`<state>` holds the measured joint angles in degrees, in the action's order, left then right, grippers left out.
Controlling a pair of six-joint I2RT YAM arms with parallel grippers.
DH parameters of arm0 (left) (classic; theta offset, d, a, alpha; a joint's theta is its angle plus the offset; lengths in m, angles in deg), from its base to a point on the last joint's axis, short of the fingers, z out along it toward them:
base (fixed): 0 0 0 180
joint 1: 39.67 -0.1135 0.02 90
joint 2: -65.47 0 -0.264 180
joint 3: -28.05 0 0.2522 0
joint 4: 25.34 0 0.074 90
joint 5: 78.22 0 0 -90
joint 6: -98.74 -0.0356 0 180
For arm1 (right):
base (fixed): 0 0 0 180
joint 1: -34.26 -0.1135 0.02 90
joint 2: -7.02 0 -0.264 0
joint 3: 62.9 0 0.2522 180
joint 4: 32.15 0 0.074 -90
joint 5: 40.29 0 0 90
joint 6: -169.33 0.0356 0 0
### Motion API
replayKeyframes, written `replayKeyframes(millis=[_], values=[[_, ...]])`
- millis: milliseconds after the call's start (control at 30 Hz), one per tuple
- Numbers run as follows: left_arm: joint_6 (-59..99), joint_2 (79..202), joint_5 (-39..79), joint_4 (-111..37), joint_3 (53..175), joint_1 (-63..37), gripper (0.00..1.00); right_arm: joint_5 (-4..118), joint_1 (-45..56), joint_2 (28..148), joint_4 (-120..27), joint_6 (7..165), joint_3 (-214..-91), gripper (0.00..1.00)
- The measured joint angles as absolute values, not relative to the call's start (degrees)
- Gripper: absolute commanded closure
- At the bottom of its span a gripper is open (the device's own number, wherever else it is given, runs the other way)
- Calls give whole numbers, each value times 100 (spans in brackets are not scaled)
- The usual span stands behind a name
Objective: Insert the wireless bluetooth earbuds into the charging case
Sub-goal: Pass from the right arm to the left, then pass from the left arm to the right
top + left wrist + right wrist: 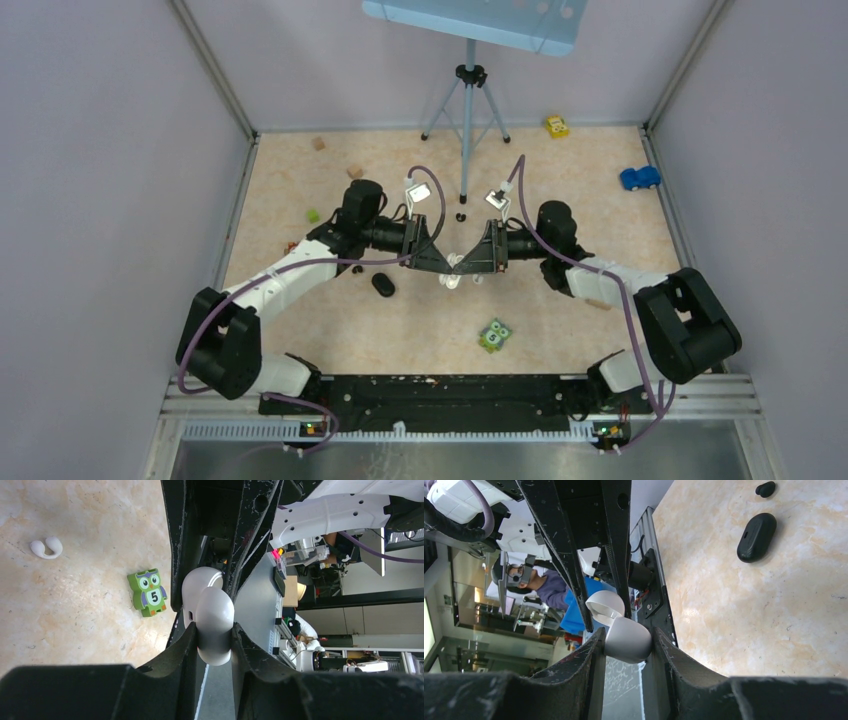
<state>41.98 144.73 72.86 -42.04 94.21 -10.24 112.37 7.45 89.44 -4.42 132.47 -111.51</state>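
The white charging case hangs above the table's middle, held from both sides. My left gripper is shut on one rounded half. My right gripper is shut on the other half. The case stands open, with its other shell tilted away. One white earbud lies on the table; from above it shows just below the grippers. The black case lies shut to the left, also seen in the right wrist view with a black earbud beside it.
A green owl block lies near the front. A tripod stands at the back, with two small black bits by its foot. A blue car, a yellow toy and tan cubes lie around the edges.
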Motion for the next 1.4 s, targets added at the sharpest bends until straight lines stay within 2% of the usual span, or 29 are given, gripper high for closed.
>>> replayKeyframes(millis=[67,133,300,467,733,1200,1400], values=[[4206,14473,7286,-4173,9421,-1024,90,11234,745,8944,-455,13245,-11151,71],[4215,14473,7282,-4173,9421,-1024,90,11234,745,8941,-507,13234,-11153,56],[4300,14473,7214,-4123,9421,-1024,91,11022,745,8913,-717,13171,-11153,40],[4420,14469,7076,-4053,9419,-1059,93,10454,745,8511,-778,13206,-10845,30],[4667,14469,6930,-3849,9369,-1195,94,9783,745,7862,-168,13735,-10131,28],[4967,14469,6936,-3543,9268,-1225,92,9457,740,8087,804,14272,-9956,37],[5065,14469,6936,-3439,9259,-1225,92,9462,642,8452,1139,14449,-9986,46]])
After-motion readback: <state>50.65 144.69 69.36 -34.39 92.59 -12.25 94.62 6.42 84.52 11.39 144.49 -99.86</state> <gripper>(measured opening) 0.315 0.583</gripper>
